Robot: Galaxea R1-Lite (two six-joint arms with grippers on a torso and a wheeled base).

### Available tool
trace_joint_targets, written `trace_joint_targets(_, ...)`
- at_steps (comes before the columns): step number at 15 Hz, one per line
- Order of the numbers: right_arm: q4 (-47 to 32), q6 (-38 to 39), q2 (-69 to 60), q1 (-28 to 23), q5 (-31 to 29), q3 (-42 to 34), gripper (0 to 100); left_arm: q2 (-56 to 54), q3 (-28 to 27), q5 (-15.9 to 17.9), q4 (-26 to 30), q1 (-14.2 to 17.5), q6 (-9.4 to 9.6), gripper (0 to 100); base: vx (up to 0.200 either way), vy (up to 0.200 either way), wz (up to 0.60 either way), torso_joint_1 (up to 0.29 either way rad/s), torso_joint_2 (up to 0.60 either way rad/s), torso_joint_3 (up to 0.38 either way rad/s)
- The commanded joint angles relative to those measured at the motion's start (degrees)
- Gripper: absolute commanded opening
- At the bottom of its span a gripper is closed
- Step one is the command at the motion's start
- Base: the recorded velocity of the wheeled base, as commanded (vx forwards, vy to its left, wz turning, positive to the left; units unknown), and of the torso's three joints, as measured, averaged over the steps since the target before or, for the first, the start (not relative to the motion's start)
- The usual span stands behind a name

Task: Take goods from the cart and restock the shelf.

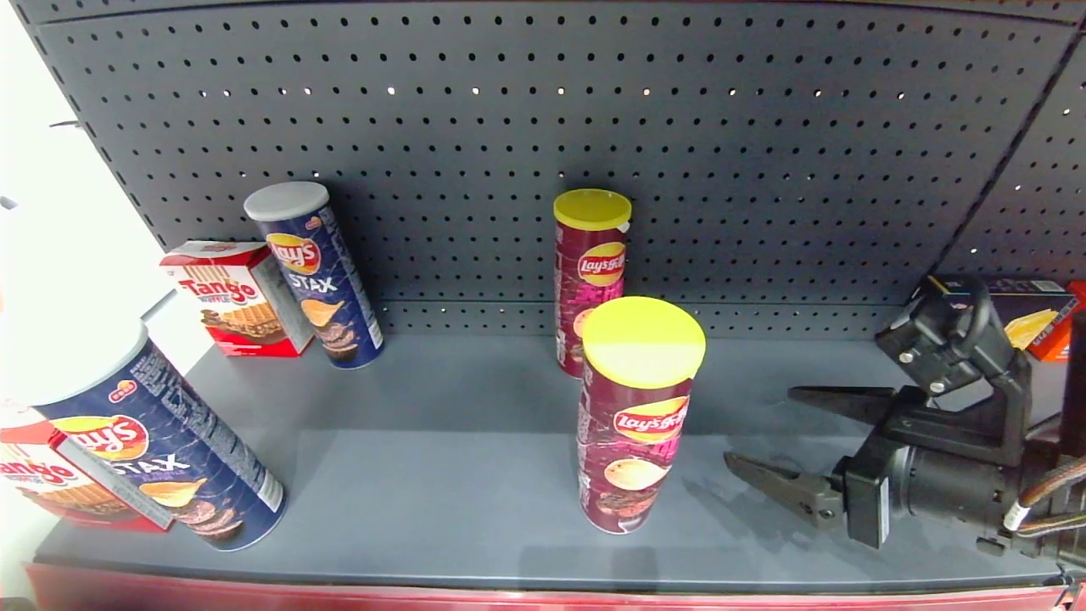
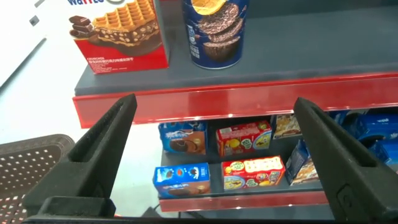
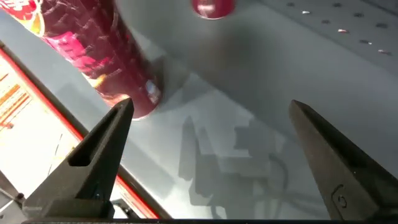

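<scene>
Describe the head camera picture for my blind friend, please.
Two maroon chip cans with yellow lids stand on a grey shelf, one behind the other. The open right claw is beside the front can, not touching. Blue chip cans and wafer boxes sit at the left.

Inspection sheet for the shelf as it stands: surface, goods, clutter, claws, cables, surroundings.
Surface: grey shelf, pegboard behind.
Goods: front maroon can and rear maroon can upright, apart; near blue can, far blue can; near wafer box, far wafer box.
Clutter: nothing seen.
Claws: right claw open, empty, beside front maroon can, not touching; left claw open, empty, before the shelf's red edge.
Cables: bundle on right arm.
Surroundings: lower shelves of snack boxes; perforated basket.
</scene>
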State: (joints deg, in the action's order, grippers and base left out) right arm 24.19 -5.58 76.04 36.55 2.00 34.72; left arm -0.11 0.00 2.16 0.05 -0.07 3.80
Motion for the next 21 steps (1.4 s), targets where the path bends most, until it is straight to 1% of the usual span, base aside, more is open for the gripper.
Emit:
trace_joint_targets(1,-0.02,-0.04,3.5,1.33,0.11,1.14,100,0.11,0.0,-0.05,0.04,-0.01,0.06,100,0.0,0.0,0.0,0.0,0.0,0.0)
trace_joint_targets(3,-0.02,-0.13,5.34,2.21,0.11,2.37,100,0.11,0.0,-0.05,0.04,0.07,0.06,100,0.0,0.0,0.0,0.0,0.0,0.0)
trace_joint_targets(7,0.34,-1.36,8.24,2.12,0.11,4.74,100,0.11,0.0,-0.14,0.04,0.07,0.06,100,0.0,0.0,0.0,0.0,0.0,0.0)
trace_joint_targets(16,1.13,-1.54,11.41,2.48,0.11,6.68,100,0.11,0.0,-0.14,0.04,0.07,0.06,100,0.0,0.0,0.0,0.0,0.0,0.0)
trace_joint_targets(19,1.21,-1.8,11.41,3.44,0.11,6.59,100,0.11,0.0,-0.14,0.04,0.07,0.06,100,0.0,0.0,0.0,0.0,0.0,0.0)
trace_joint_targets(21,1.21,-1.71,10.88,3.09,0.11,6.5,100,0.11,0.0,-0.14,0.04,-0.01,0.06,100,0.0,0.0,0.0,0.0,0.0,0.0)
